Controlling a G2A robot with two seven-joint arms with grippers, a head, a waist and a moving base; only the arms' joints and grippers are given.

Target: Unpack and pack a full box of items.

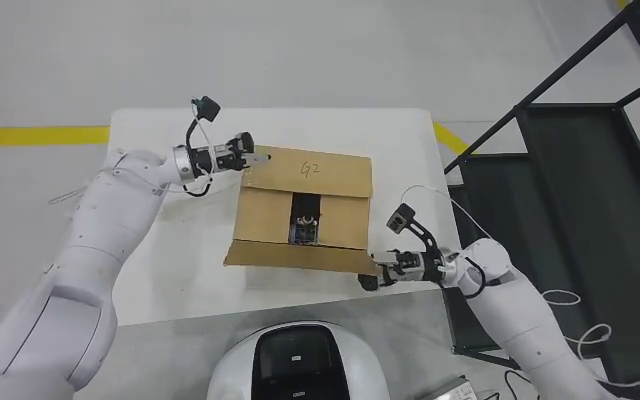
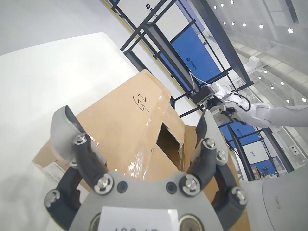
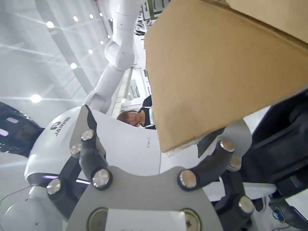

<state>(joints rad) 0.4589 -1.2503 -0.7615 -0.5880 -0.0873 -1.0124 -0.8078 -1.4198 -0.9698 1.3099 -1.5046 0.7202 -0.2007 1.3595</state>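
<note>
A brown cardboard box (image 1: 305, 205) stands in the middle of the white table (image 1: 170, 260), its far long flap folded over and its near one still open. A narrow gap (image 1: 306, 222) between the short flaps shows dark items inside. My left gripper (image 1: 255, 158) is open at the box's far left corner, and the left wrist view has its fingers (image 2: 65, 118) spread over the far flap (image 2: 130, 121). At the near right corner my right gripper (image 1: 375, 272) is open. The near flap's corner (image 3: 178, 135) pokes between its fingers (image 3: 84, 123), close to one pad.
A black metal stair frame (image 1: 560, 150) stands just right of the table. A yellow line (image 1: 50, 133) crosses the floor to the left. Bare table top lies left of the box and along the far edge (image 1: 270, 115).
</note>
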